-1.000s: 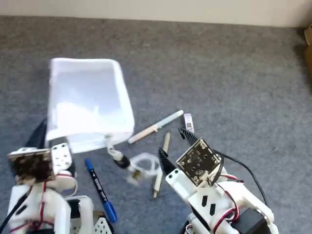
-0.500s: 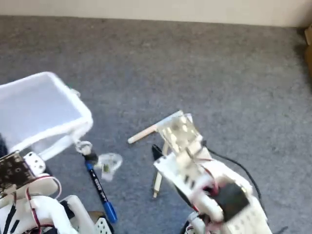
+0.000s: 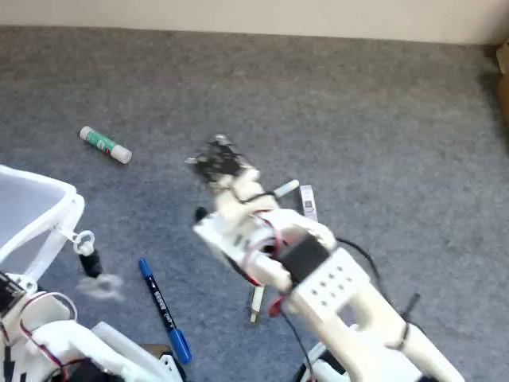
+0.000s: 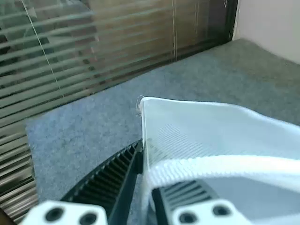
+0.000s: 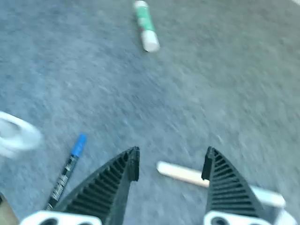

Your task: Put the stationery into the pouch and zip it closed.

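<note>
The translucent white pouch [image 3: 32, 215] hangs tilted at the far left, and my left gripper [image 4: 143, 161] is shut on its woven edge [image 4: 211, 166]. Its zip pull and ring [image 3: 86, 253] dangle below it. My right gripper [image 5: 171, 161] stands open, well above the carpet above the end of a beige pen [image 5: 183, 173]. In the high view that gripper [image 3: 203, 211] sits mid-table on its outstretched arm. A green and white glue stick [image 3: 105, 145] lies beyond it, also seen as the glue stick [image 5: 146, 32]. A blue pen [image 3: 163, 306] lies near the front.
A pale pen [image 3: 286, 189] and a small white item [image 3: 307, 200] peek out beside the right arm. A beige stick [image 3: 256, 302] lies under it. Grey carpet covers the table, with open room at the back and right.
My left gripper has pulled the pouch far to the left, uncovering the glue stick. The right arm has swung forward and left over the pens.
</note>
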You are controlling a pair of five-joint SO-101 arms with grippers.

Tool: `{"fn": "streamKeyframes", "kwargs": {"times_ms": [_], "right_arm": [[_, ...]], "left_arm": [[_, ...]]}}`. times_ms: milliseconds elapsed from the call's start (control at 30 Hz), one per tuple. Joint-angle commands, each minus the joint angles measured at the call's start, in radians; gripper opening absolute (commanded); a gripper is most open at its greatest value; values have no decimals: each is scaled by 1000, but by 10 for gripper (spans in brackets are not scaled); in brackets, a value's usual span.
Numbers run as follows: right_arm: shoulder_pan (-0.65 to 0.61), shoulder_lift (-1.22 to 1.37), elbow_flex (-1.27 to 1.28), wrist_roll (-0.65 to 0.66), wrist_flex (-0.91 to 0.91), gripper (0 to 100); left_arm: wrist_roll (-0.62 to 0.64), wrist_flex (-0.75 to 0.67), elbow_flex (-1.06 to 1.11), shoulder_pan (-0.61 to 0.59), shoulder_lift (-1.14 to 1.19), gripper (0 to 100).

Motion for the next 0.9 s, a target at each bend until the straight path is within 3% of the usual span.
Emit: {"fn": "streamKeyframes", "kwargs": {"times_ms": [0,567,867], "right_arm": [[-44,127,-174,-9,-51,206],[-101,997,-1023,-6,-48,206],[-117,1340,-1394,-5,-47,206]], "left_arm": [[6,2,-4,-15,-8,6],[8,3,-5,-151,-8,6],[6,37,-7,-156,-8,6]]}}
